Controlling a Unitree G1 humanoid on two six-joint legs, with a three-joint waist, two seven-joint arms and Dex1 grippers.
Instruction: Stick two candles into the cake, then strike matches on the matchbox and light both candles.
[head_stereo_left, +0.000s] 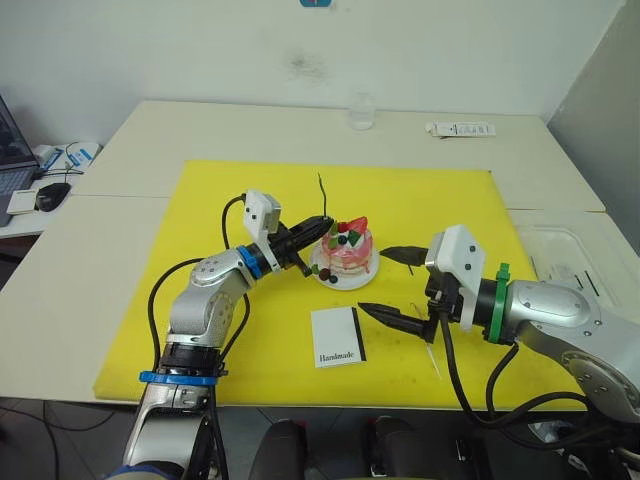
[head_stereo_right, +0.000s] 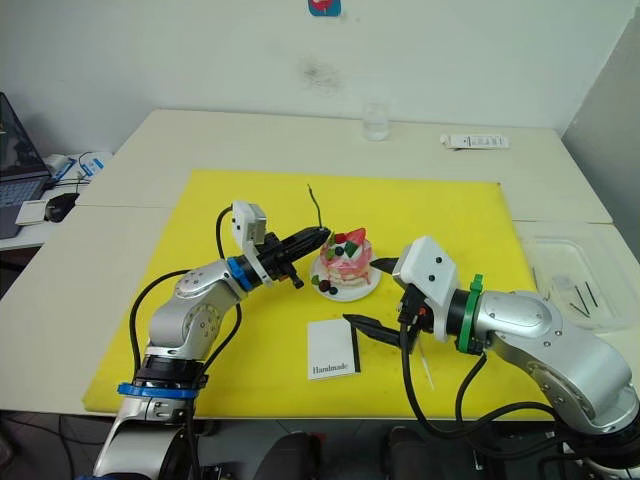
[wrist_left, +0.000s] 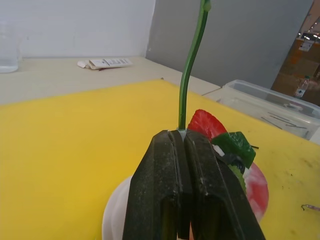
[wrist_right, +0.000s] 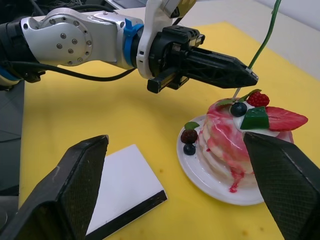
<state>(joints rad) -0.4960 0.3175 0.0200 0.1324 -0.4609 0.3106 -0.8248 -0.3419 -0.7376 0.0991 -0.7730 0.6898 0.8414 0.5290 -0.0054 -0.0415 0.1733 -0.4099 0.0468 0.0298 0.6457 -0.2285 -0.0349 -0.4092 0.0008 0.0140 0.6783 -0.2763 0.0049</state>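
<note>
Green candle (head_stereo_left: 321, 195) upright in cake (head_stereo_left: 346, 250).

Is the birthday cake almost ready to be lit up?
Not yet. The left gripper holds the green candle with its white end in the top of the cake. The right gripper waits open. A thin stick lies beside the unused matchbox.

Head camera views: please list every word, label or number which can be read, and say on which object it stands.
"Handmade": script word on the white matchbox, lying on the yellow mat near the cake.
White packet at the far table edge: it carries print, too small to read.
Blue and red sign on the wall: cut off, unreadable.
No other text is legible.
</note>
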